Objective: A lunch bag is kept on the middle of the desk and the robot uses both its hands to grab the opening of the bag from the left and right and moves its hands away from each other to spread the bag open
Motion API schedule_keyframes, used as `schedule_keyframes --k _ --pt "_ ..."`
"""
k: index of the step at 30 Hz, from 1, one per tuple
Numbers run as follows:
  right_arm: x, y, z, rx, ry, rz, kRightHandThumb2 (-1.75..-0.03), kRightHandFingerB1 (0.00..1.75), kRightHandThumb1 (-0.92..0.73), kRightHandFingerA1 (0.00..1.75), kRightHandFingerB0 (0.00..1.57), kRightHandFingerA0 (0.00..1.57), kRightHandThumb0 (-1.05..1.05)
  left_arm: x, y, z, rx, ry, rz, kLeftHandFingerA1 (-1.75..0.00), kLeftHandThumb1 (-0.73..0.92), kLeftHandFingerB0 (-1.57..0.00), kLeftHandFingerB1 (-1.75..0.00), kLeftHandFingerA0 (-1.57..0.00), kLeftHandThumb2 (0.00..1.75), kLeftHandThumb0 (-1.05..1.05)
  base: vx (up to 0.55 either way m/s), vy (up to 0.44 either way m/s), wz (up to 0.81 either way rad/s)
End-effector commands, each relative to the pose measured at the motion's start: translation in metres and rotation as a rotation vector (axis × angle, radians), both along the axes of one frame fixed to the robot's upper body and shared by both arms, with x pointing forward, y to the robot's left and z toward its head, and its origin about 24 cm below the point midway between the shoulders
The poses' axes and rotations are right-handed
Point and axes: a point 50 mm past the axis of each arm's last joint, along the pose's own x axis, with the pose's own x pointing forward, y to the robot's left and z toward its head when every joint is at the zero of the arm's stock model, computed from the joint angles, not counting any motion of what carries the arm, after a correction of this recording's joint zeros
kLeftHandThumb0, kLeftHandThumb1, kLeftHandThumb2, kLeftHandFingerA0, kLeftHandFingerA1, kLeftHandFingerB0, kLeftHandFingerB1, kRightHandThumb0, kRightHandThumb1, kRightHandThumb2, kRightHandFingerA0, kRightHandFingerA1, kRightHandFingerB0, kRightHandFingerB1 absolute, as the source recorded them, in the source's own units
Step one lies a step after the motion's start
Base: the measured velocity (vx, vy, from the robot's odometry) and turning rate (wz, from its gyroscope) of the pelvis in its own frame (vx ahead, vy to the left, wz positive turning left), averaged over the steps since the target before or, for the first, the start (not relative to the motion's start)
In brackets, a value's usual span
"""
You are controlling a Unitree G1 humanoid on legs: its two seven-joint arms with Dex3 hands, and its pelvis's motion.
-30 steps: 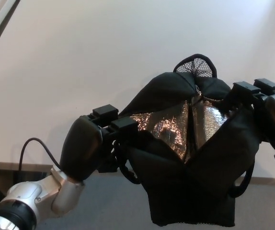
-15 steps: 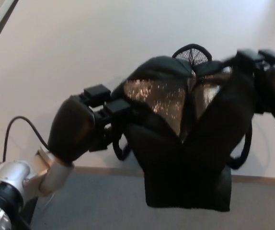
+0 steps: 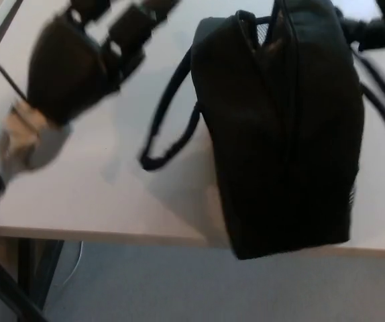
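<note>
The black lunch bag (image 3: pixel 286 134) stands near the desk's front edge, its top opening a narrow slit with little of the lining showing. A carry strap (image 3: pixel 169 127) loops out from its left side onto the desk. My left hand (image 3: pixel 72 60) is blurred at the upper left, clear of the bag, fingers (image 3: pixel 132 20) stretched out and holding nothing. Only a dark part of my right hand (image 3: pixel 380 27) shows at the top right corner, against the bag's upper right edge; its grip is hidden.
The pale desk (image 3: pixel 112 201) ends at a front edge just below the bag, with grey floor (image 3: pixel 179 282) beyond. A dark desk leg (image 3: pixel 31 275) stands at the lower left. A second strap (image 3: pixel 383 100) hangs on the bag's right.
The view has shifted sharply. My left hand has let go of the bag's left rim and moved away to the upper left. The bag's mouth has fallen nearly shut.
</note>
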Motion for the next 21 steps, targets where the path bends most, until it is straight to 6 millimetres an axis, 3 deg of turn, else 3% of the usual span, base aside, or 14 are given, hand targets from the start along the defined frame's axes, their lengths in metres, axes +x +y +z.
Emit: schedule_keyframes --k 1,5,6,7,8,9,10,12,13,14,15,16,17,21 --pt "0.005 -0.015 0.030 0.011 0.048 -0.124 -0.70 0.00 -0.40 0.40 0.00 0.17 -0.57 0.005 0.013 0.055 -0.031 -0.217 0.108 -0.34 0.57 0.00 -0.14 -0.09 0.75 -0.03 0.00 0.000 0.00" --pt "0.006 -0.018 0.036 -0.007 0.074 -0.150 -0.71 0.00 -0.44 0.41 0.00 0.17 -0.60 0.004 0.017 0.067 -0.051 -0.250 0.117 -0.36 0.54 -0.01 -0.15 -0.11 0.75 -0.01 0.00 0.000 0.00" --pt "0.004 -0.022 0.034 -0.011 0.069 -0.139 -0.72 0.00 -0.44 0.46 0.00 0.26 -0.57 0.002 0.022 0.063 -0.053 -0.239 0.115 -0.35 0.47 -0.01 -0.18 -0.10 0.78 0.07 0.00 0.000 0.00" --pt "0.002 -0.026 0.032 0.004 0.056 -0.117 -0.70 0.01 -0.41 0.45 0.00 0.24 -0.52 -0.001 0.027 0.061 -0.059 -0.216 0.093 -0.34 0.50 -0.03 -0.19 -0.12 0.75 0.09 0.00 0.000 0.00" --pt "0.001 -0.028 0.030 0.009 0.052 -0.109 -0.56 0.00 -0.53 0.38 0.00 0.32 -0.49 -0.002 0.029 0.060 -0.059 -0.215 0.092 -0.31 0.49 0.00 -0.24 -0.13 0.79 0.08 0.00 0.000 0.00" --pt "-0.001 -0.030 0.029 0.014 0.047 -0.101 -0.56 0.00 -0.53 0.38 0.00 0.32 -0.49 -0.004 0.033 0.058 -0.058 -0.217 0.094 -0.31 0.49 0.00 -0.24 -0.13 0.79 0.08 0.00 0.000 0.00" --pt "-0.005 -0.038 0.026 0.004 0.028 -0.095 -0.72 0.00 -0.44 0.48 0.00 0.33 -0.53 -0.008 0.037 0.056 -0.068 -0.225 0.089 -0.36 0.49 -0.08 -0.22 -0.19 0.70 0.10 0.00 0.000 0.00" --pt "-0.013 -0.048 0.027 -0.007 0.003 -0.078 -0.72 0.06 -0.45 0.48 0.00 0.38 -0.49 -0.013 0.045 0.056 -0.073 -0.264 0.147 -0.34 0.46 -0.01 -0.29 -0.21 0.69 0.02 0.00 0.000 0.00" --pt "-0.021 -0.058 0.027 -0.015 -0.014 -0.063 -0.58 0.24 -0.54 0.52 0.10 0.70 -0.38 -0.019 0.054 0.051 -0.077 -0.249 0.141 -0.41 0.42 -0.05 -0.24 -0.21 0.79 0.09 0.00 0.000 0.00" --pt "-0.029 -0.065 0.027 -0.022 -0.037 -0.037 -0.56 0.28 -0.55 0.42 0.17 0.55 -0.35 -0.025 0.063 0.046 -0.079 -0.221 0.142 -0.38 0.45 -0.08 -0.25 -0.19 0.76 0.07 0.00 0.000 0.00" --pt "-0.032 -0.067 0.027 -0.024 -0.043 -0.028 -0.56 0.28 -0.55 0.42 0.17 0.55 -0.35 -0.027 0.065 0.045 -0.079 -0.212 0.145 -0.38 0.45 -0.08 -0.25 -0.19 0.76 0.07 0.00 0.000 0.00" --pt "-0.039 -0.071 0.027 -0.034 -0.063 -0.022 -0.57 0.30 -0.56 0.46 0.25 0.64 -0.38 -0.030 0.071 0.041 -0.093 -0.211 0.172 -0.36 0.40 -0.07 -0.27 -0.22 0.77 0.10 0.00 0.000 0.00" --pt "-0.049 -0.081 0.033 -0.047 -0.062 -0.025 -0.56 0.36 -0.53 0.54 0.42 0.84 -0.32 -0.035 0.085 0.032 -0.107 -0.197 0.200 -0.33 0.43 -0.09 -0.26 -0.21 0.72 0.19 0.00 0.000 0.00" --pt "-0.066 -0.095 0.034 0.000 -0.055 -0.003 -0.55 0.39 -0.51 0.74 0.51 0.93 -0.30 -0.045 0.104 0.021 -0.099 -0.183 0.222 -0.33 0.40 -0.09 -0.27 -0.25 0.74 0.22 0.00 0.000 0.00"
